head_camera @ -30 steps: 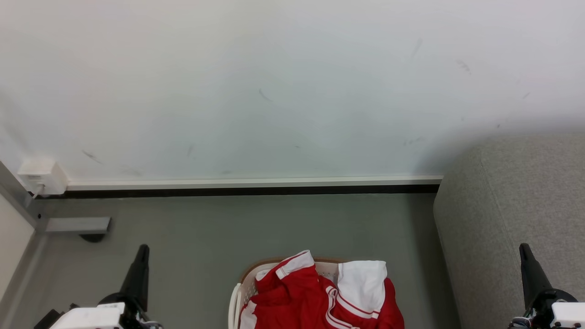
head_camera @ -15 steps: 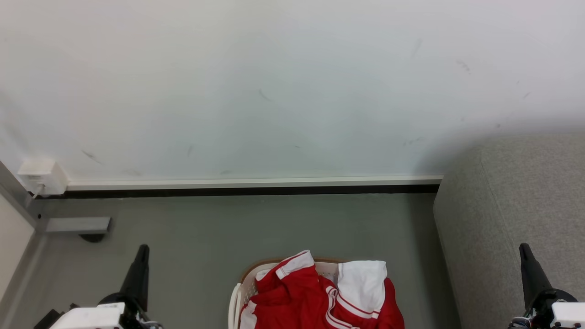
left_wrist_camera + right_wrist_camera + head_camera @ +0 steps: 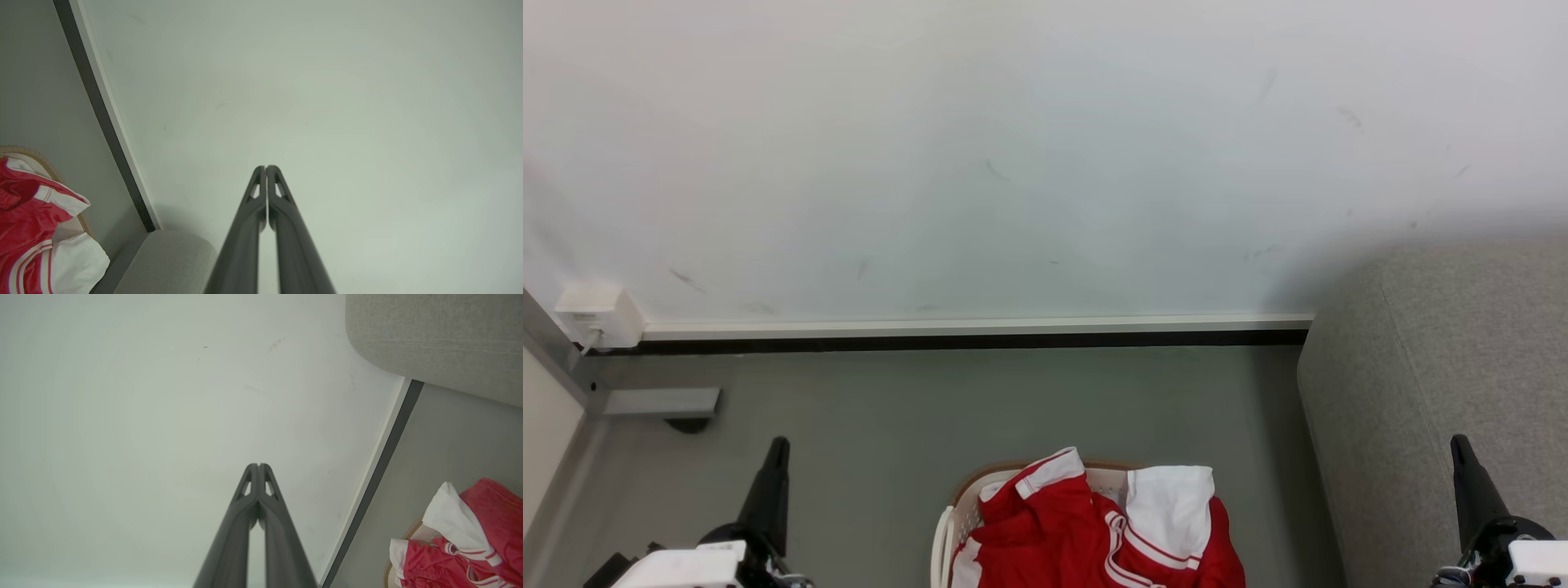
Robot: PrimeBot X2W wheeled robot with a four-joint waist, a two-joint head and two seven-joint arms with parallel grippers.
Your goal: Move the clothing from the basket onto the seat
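While my left gripper [image 3: 266, 168] and right gripper [image 3: 258, 465] both sit pinched together on nothing, I can see the clothing [image 3: 1086, 531] heaped in the basket [image 3: 961, 506] on the floor [image 3: 890, 408], with the seat [image 3: 1445, 367] just to its right.

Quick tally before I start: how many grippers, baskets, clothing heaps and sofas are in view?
grippers: 2 (left gripper, right gripper, fingers shut)
basket: 1
clothing heap: 1, separate garments uncountable
sofa: 1
Total: 5
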